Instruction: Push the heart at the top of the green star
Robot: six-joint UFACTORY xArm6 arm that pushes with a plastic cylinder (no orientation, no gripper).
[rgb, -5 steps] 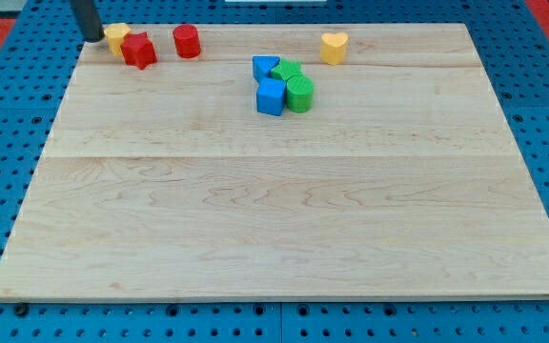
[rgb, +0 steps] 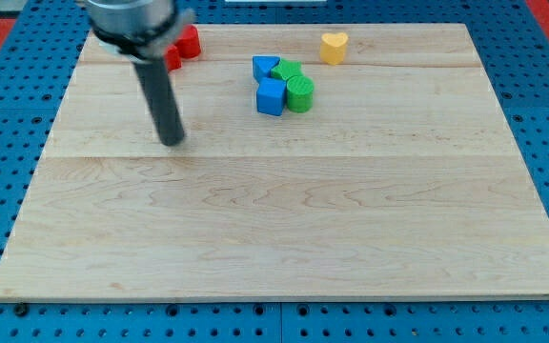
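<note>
A yellow heart (rgb: 334,46) lies near the board's top edge, right of centre. The green star (rgb: 288,70) sits to its lower left in a tight cluster with a blue triangle (rgb: 265,67), a blue cube (rgb: 271,96) and a green cylinder (rgb: 299,94). My tip (rgb: 172,142) rests on the board left of centre, well to the lower left of the cluster and far from the heart. The rod and its holder hide part of the top left corner.
A red cylinder (rgb: 189,41) and part of another red block (rgb: 172,57) show at the top left, behind the rod. The wooden board (rgb: 284,219) lies on a blue pegboard table.
My tip has moved from the top left corner down and to the right onto the board. The rod now covers the yellow block and most of the red block there. The red block has moved to the right, up against the red cylinder.
</note>
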